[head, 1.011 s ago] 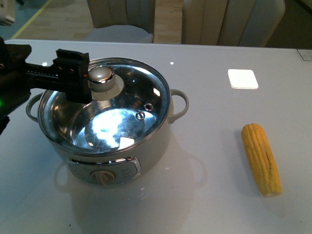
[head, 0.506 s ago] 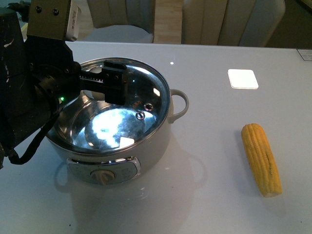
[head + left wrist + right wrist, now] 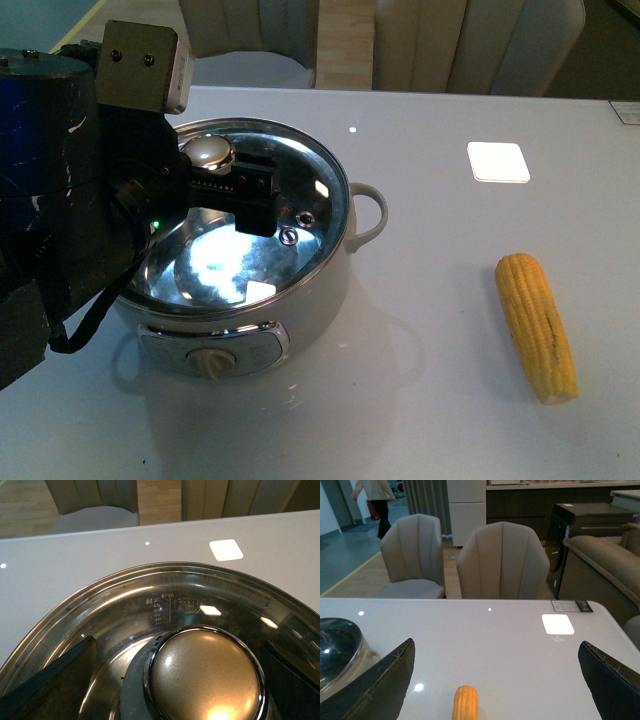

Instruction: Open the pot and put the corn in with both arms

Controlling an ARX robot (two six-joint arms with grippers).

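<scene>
The cream-white pot [image 3: 312, 300] stands left of centre on the white table, its glass lid [image 3: 262, 262] on. My left gripper [image 3: 218, 172] hovers open over the lid, one finger on either side of the lid's round metal knob [image 3: 207, 152]. In the left wrist view that knob [image 3: 207, 677] fills the gap of the left gripper [image 3: 175, 692], and both dark fingers [image 3: 52, 682] stand clear of it. The yellow corn [image 3: 537, 325] lies on the table to the right. In the right wrist view my right gripper [image 3: 495, 690] is open above the table, with the corn [image 3: 465, 703] below it.
A white square patch [image 3: 498, 162] lies on the table [image 3: 430, 420] behind the corn. Beige chairs [image 3: 502, 562] stand along the far edge. The pot's side handle [image 3: 368, 215] sticks out to the right, and its control knob [image 3: 211, 360] faces me.
My left arm has swung in from the left over the pot. Its gripper went from beside the lid knob to straddling it. The corn and pot have not moved.
</scene>
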